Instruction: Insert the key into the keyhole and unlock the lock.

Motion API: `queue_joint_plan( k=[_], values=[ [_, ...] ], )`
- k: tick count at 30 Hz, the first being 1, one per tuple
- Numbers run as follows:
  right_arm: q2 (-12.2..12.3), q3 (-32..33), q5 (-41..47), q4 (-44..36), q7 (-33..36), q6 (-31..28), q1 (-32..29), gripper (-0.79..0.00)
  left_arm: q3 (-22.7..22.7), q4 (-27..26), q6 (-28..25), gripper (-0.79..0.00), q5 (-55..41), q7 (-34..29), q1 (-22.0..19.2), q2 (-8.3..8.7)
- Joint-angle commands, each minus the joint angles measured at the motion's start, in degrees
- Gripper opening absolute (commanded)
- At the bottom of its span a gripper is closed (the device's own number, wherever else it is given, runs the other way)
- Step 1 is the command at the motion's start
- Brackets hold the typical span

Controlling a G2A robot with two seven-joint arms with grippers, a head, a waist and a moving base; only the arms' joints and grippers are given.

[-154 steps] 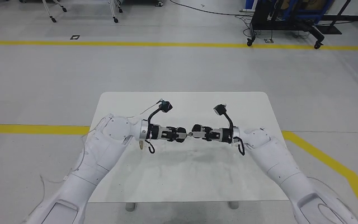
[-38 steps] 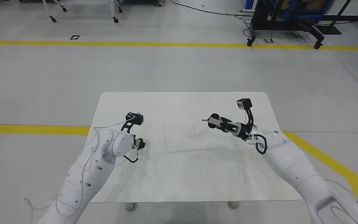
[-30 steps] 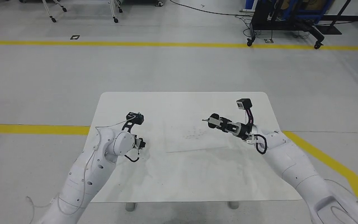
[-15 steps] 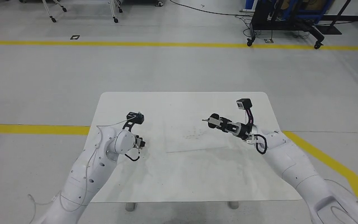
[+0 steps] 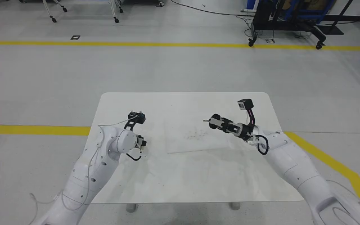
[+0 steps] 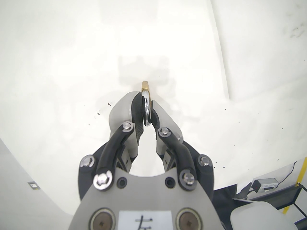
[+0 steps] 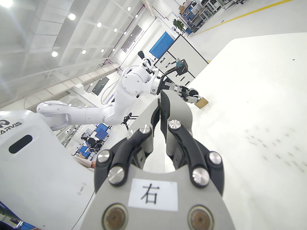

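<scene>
Brass shows just past the tips of the left claw [image 6: 146,101], which is clamped on the steel shackle of the lock [image 6: 145,86]. The lock's body seemingly rests on the tabletop [image 6: 72,48], likely to steady it for unlocking. Well apart, the right claw [image 7: 161,100] is pinched closed. A thin sliver at its tip, probably the key [image 5: 209,120], points toward the lock. Each wrist plate carries a white one-character label.

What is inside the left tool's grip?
The lock's silver shackle is clamped between the left tool pads, with the brass body sticking out beyond them toward the table. The keyhole and the shackle's ends are hidden.
</scene>
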Motion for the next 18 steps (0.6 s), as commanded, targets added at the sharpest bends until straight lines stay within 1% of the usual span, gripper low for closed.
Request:
queue_joint_plan(
  k=[1,3,6,12,14,16,18],
  values=[
    [0.00,0.00,0.00,0.00,0.00,0.00,0.00,-0.785,0.03,-0.09,-0.55,-0.736,-0.27,0.25,-0.01,-0.05],
    [0.00,0.00,0.00,0.00,0.00,0.00,0.00,-0.785,0.22,-0.10,-0.85,-0.739,0.11,0.01,-0.10,-0.09],
    [0.00,0.00,0.00,0.00,0.00,0.00,0.00,-0.785,0.45,-0.06,-0.87,-0.723,0.59,-0.23,-0.23,-0.17],
    [0.00,0.00,0.00,0.00,0.00,0.00,0.00,-0.785,0.58,0.24,0.46,-0.714,1.67,-0.56,-0.36,-0.36],
    [0.00,0.00,0.00,0.00,0.00,0.00,0.00,-0.785,0.63,0.30,0.40,-0.727,1.79,-0.66,-0.38,-0.41],
    [0.00,0.00,0.00,0.00,0.00,0.00,0.00,-0.785,0.69,0.44,0.41,-0.776,1.82,-0.74,-0.39,-0.48],
    [0.00,0.00,0.00,0.00,0.00,0.00,0.00,-0.785,0.85,0.64,0.34,-0.785,1.93,-0.87,-0.42,-0.55]
  ],
)
